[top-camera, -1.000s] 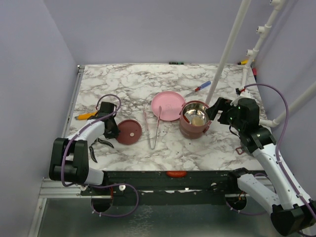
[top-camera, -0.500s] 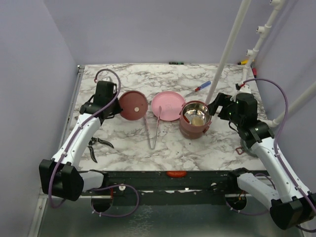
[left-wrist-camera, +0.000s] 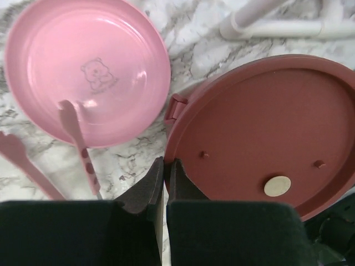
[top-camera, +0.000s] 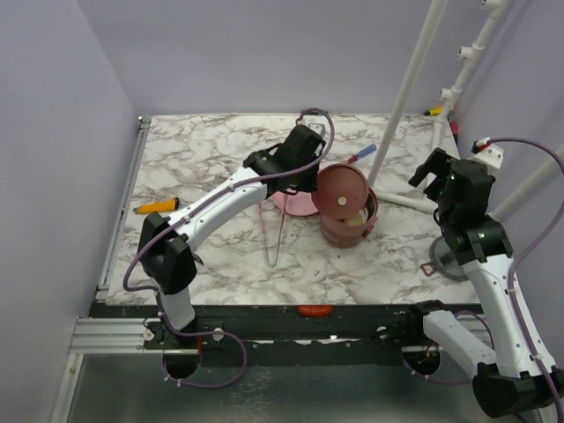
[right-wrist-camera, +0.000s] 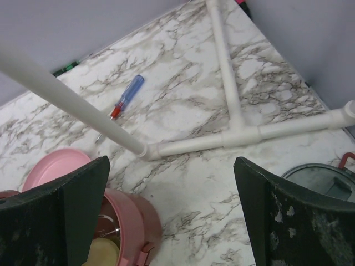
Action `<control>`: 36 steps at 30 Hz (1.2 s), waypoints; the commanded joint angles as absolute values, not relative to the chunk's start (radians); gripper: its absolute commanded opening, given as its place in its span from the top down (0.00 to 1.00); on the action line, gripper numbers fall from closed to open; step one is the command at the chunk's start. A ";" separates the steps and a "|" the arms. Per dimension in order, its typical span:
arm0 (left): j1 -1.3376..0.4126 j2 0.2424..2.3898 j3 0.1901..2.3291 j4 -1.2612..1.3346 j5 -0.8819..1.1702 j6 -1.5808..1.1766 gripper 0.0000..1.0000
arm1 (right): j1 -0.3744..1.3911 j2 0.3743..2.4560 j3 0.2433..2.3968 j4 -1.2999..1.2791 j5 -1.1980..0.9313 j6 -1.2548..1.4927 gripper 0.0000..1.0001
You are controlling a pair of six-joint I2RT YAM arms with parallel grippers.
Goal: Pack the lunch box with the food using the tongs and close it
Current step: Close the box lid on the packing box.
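Observation:
The dusty-red lunch box (top-camera: pixel 345 229) stands right of the table's middle. My left gripper (top-camera: pixel 311 181) is shut on the rim of a flat maroon disc lid (top-camera: pixel 342 189) and holds it tilted over the box's open top. The left wrist view shows the lid (left-wrist-camera: pixel 266 127) pinched at its near edge by the left gripper (left-wrist-camera: pixel 165 163). A tan ball of food (right-wrist-camera: pixel 102 252) lies inside the lunch box (right-wrist-camera: pixel 130 221). The pink tongs (top-camera: pixel 273 231) lie on the table left of the box. My right gripper (top-camera: pixel 427 174) hangs open and empty, right of the box.
A pink plate (left-wrist-camera: pixel 83 66) lies behind-left of the box, the tongs' tips (left-wrist-camera: pixel 71 119) resting on it. A clear grey lid (right-wrist-camera: pixel 319 180) lies at the right edge. White pipe frame (right-wrist-camera: pixel 233 133), red-and-blue screwdriver (right-wrist-camera: pixel 125 97), and orange-handled tool (top-camera: pixel 157 207) at the left.
The left arm lifted the maroon lid off the table's left side and carried it right, over the lunch box. The right gripper drew back right from the box and opened wider.

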State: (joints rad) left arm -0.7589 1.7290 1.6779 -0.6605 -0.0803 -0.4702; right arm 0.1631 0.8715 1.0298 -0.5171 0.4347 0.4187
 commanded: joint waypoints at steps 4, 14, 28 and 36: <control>-0.814 1.876 1.788 -0.741 -0.037 -0.454 1.00 | 0.158 0.806 1.032 -0.560 0.522 0.441 0.02; -0.857 1.952 1.923 -0.840 -0.033 -0.458 1.00 | 0.157 0.815 0.945 -0.497 0.338 0.412 0.05; -0.909 2.029 2.063 -0.955 -0.233 -0.417 0.93 | 0.158 0.814 0.899 -0.481 0.287 0.434 0.06; -0.908 2.043 2.105 -1.001 -0.291 -0.390 0.93 | 0.158 0.822 0.894 -0.476 0.270 0.437 0.06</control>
State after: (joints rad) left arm -0.9073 2.0277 2.0834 -0.9562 -0.2146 -0.4187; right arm 0.1616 0.8242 0.9066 -0.4950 0.2970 0.4274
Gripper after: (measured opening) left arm 0.069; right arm 0.940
